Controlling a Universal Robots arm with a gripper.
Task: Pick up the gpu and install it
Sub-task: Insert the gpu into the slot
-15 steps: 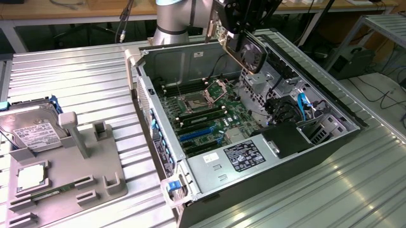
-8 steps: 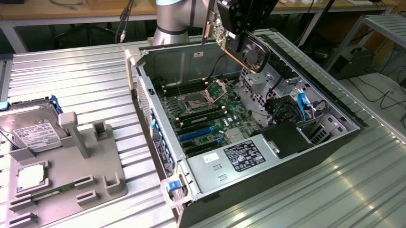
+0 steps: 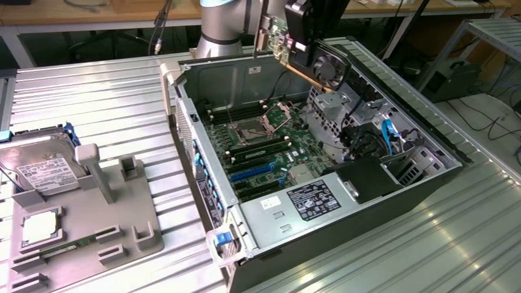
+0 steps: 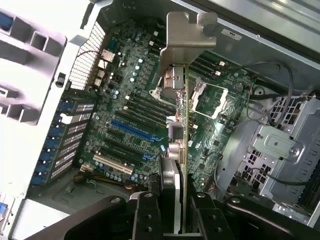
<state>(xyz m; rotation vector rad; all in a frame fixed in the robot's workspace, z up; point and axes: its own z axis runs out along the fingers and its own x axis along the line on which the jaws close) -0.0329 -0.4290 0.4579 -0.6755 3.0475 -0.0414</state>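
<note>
The arm (image 3: 218, 24) is seen at the upper centre of the exterior view, reaching down over the open computer case (image 3: 435, 143). The gpu (image 3: 326, 64) is held edge-on above the motherboard (image 3: 260, 152), clamped between the fingers (image 4: 145, 215) of the gripper (image 4: 172, 220). The labels on the power supply (image 3: 313, 200) and on the hard drive (image 3: 41, 168) at middle left cannot be read.

Case (image 3: 244, 76) lies open side up, free drop to motherboard (image 3: 260, 143). Room over blue slot (image 4: 132, 131) unblocked. Drive cage (image 3: 330, 119), cables (image 3: 389, 135) and 1 black box (image 3: 366, 180) crowd exterior view's right. gpu (image 3: 321, 61), clamped in gripper (image 4: 175, 222), hangs above the opening.
</note>
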